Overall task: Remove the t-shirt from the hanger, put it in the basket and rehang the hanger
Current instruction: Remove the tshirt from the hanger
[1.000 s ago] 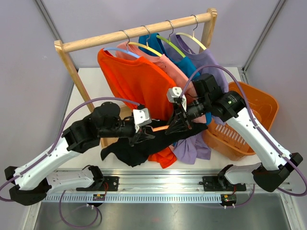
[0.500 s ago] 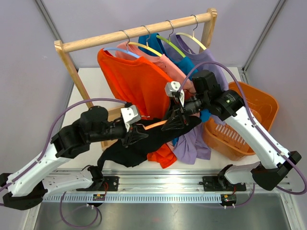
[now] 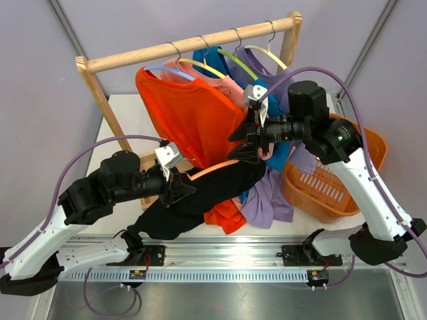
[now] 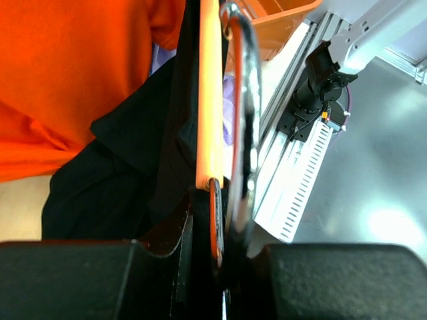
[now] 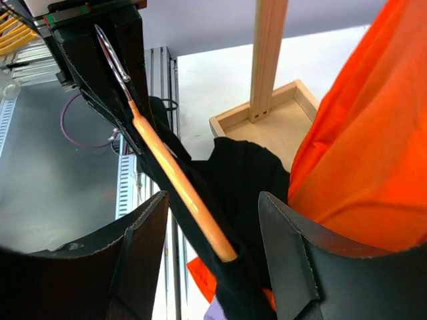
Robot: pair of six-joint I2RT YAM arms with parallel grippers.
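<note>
- We are clenching our left end effector (image 3: 175, 189) on the hanger (image 4: 211, 100).
- The black t-shirt (image 3: 200, 200) is hanging on this hanger, between both end effectors.
- Our right end effector (image 3: 245, 141) is standing released.

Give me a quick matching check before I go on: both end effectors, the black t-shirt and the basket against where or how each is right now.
Things:
1. left end effector
2. right end effector
3. black t-shirt
4. orange basket

States:
A. open, gripping nothing
B. on the table, right of the wooden rack
C. shut on the hook end of the orange hanger
D. partly on the orange hanger, sagging between the arms

Pairs: 1-C, 2-A, 3-D, 4-B
</note>
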